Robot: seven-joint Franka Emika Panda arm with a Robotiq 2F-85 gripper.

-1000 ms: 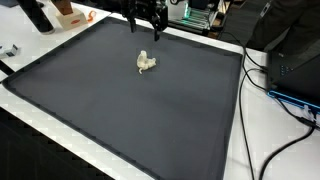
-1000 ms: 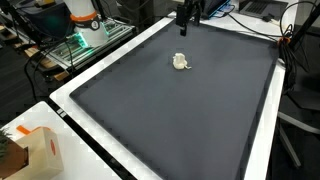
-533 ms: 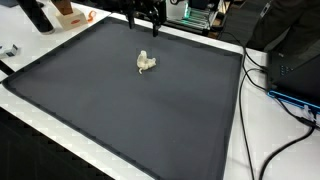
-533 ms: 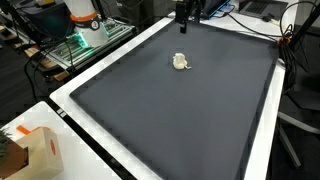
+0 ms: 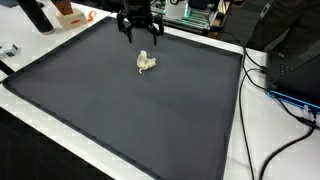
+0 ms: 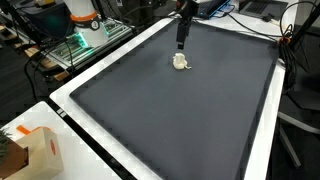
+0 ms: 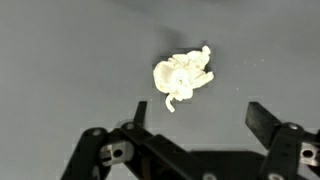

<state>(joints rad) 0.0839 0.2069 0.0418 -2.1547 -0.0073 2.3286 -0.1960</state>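
Observation:
A small cream-white crumpled object lies on the dark grey mat, also seen in an exterior view and in the wrist view. My gripper hangs open and empty above the mat's far part, just behind the object, and shows in both exterior views. In the wrist view the two black fingers stand wide apart with the object just beyond them, nothing between them.
A white table border surrounds the mat. Cables and dark equipment lie at one side. A cardboard box stands near a mat corner. Electronics stand behind the table.
The gripper has come down and moved closer to the cream-white object; the object has not moved.

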